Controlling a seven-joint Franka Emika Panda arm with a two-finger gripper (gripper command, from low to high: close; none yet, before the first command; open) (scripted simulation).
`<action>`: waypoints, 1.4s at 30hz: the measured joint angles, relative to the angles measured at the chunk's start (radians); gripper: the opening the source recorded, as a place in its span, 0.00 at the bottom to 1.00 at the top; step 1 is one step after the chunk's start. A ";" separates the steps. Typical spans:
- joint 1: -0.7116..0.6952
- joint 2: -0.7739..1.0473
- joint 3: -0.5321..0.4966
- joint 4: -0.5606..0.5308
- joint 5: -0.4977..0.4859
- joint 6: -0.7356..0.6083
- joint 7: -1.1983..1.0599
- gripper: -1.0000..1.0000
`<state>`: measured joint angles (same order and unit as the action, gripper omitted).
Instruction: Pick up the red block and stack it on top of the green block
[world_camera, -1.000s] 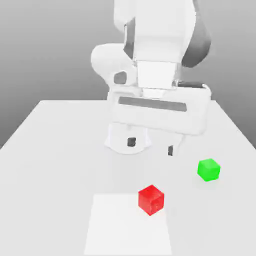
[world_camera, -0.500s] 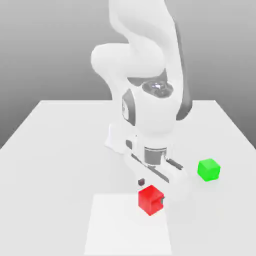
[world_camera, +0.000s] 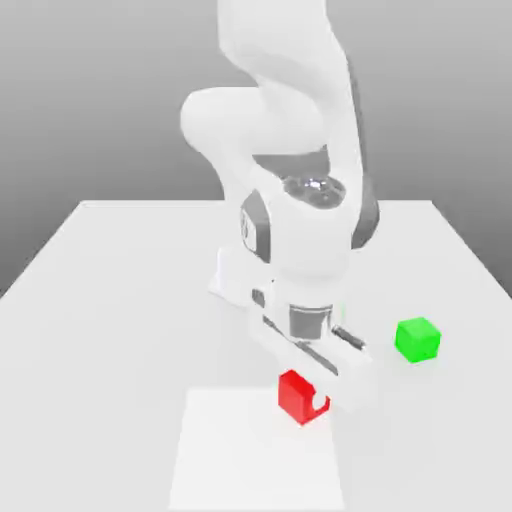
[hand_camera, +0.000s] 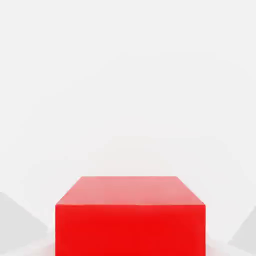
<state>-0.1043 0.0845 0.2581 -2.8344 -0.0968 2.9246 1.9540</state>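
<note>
Exterior view: the white Panda arm bends low over the white table (world_camera: 110, 300), its gripper (world_camera: 308, 392) clamped onto the red block (world_camera: 296, 396), which seems to rest on the paler square patch (world_camera: 255, 455). The green block (world_camera: 417, 339) sits apart, at about two o'clock from the red one (untouched).

Hand view: the red block (hand_camera: 131, 216) sits between pale grey fingers (hand_camera: 17, 216) at either side.

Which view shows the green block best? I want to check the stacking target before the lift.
The exterior view: the green block sits whole and unobstructed on the table, toward that view's right, apart from the red block. The hand view gives the red block close up, nothing of the green one.
</note>
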 joint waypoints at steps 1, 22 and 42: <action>0.002 -0.024 0.008 -0.004 0.031 -0.019 -0.023 0.00; 0.435 -0.390 0.431 -0.092 0.494 -0.276 0.744 0.00; 0.024 -0.204 0.789 -0.100 0.247 -0.117 0.940 0.00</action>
<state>-0.0802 -0.1196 1.0472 -2.9343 0.1507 2.8081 2.8936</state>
